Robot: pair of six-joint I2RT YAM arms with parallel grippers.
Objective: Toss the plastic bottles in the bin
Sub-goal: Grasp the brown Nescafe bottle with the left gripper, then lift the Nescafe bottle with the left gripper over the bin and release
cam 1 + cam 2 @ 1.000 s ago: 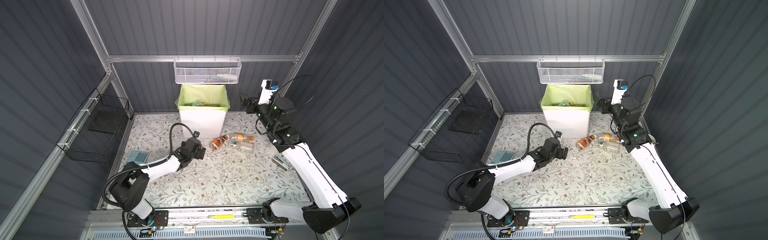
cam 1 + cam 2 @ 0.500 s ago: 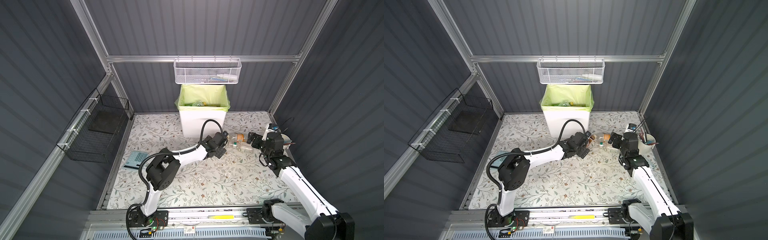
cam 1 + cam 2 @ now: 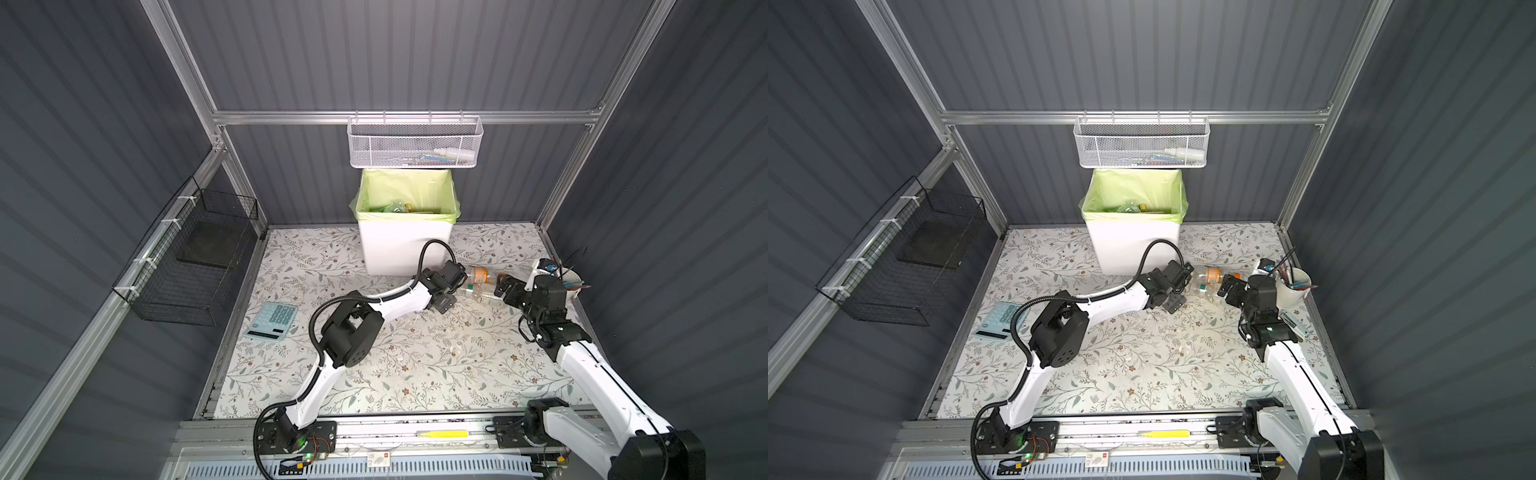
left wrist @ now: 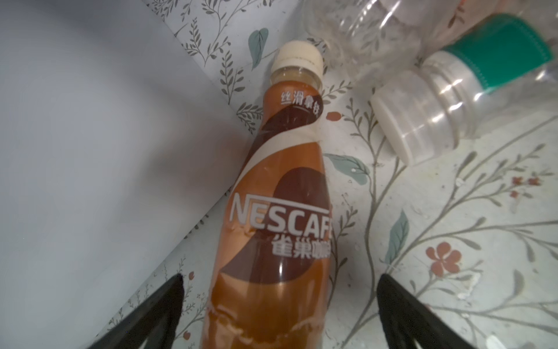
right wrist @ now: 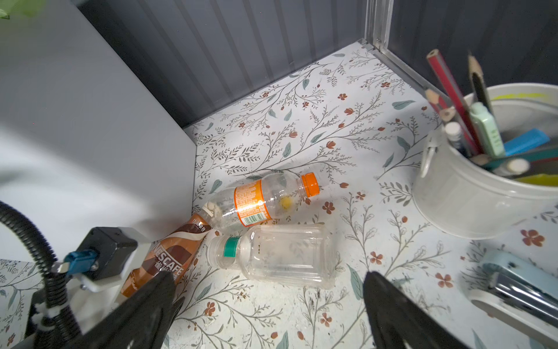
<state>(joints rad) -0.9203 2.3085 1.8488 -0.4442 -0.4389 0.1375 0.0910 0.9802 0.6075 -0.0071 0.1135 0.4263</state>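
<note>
Floral mat | bin beside Nescafe bottle | pen cup near | both jaws spread

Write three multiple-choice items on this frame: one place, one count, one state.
1. Where is the brown Nescafé plastic bottle?
A) on the floral table, beside the white rectangular bin
B) inside that bin
C) balanced on its rim

2. How many bottles lie on the table?
A) one
B) three
C) six

3. The left gripper is:
A) shut on a bottle
B) shut, empty
C) open, astride the brown bottle

Key:
1 A, it lies by the bin's corner.
2 B, the brown one, the orange-labelled clear bottle and the green-banded clear bottle.
3 C, gaps separate its fingers from the bottle.
</note>
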